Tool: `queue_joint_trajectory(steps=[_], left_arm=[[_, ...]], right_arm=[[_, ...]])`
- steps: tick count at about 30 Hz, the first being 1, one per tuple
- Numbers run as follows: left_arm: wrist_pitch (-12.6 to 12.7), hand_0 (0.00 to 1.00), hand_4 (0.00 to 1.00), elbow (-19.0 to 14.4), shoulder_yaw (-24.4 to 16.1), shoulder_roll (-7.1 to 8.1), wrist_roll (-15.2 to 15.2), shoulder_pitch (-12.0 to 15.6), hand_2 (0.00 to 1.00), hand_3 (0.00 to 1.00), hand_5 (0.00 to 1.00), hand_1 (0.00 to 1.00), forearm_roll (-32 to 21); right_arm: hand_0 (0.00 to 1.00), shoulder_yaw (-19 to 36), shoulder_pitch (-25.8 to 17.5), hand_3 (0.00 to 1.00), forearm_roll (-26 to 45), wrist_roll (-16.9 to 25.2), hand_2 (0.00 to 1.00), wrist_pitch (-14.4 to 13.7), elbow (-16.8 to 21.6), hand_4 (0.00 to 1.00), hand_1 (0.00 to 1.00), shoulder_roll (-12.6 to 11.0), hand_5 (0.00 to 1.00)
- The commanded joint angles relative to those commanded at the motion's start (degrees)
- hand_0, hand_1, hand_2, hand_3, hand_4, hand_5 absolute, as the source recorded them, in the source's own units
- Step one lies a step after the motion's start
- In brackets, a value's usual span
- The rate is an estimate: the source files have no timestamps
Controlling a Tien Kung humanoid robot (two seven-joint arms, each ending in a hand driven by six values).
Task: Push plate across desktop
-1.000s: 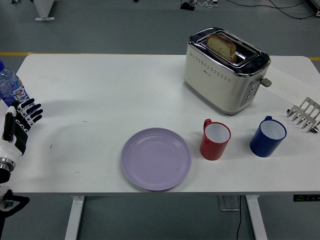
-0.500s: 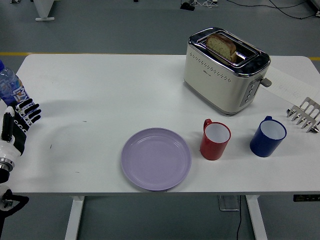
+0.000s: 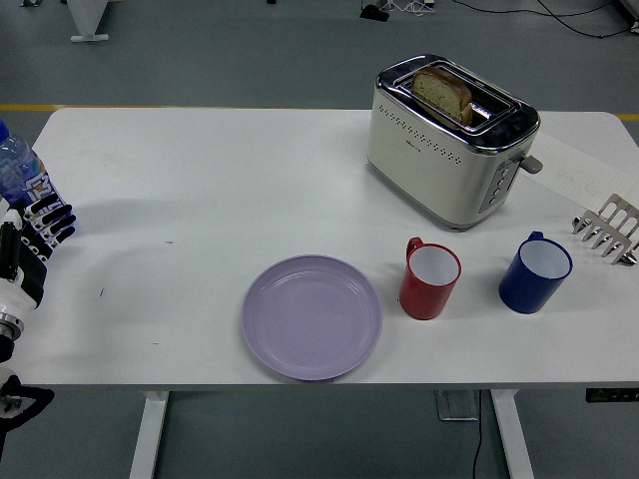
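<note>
Hovering at the frame's left edge, the left hand (image 3: 35,235) is spreading its fingers, holding nothing, well apart from the lavender plate (image 3: 312,317).

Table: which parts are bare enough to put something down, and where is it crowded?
The table is bare between the left robot hand, the lilac plate and the toaster. The right side is crowded: red mug, blue mug and metal rack below the toaster.
</note>
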Motion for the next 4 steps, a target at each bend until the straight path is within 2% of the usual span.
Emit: queue_joint_trajectory(steps=[4], left_arm=[[-0.01,0.769,0.526,-0.01,-0.14,0.01,-0.1,-0.01,0.682,0.697,0.998,0.716,-0.05]], right_arm=[[0.551,0.08,0.0,0.58,-0.16,-0.09,0.566,0.02,0.01,0.299,0.451,0.02,0.468]])
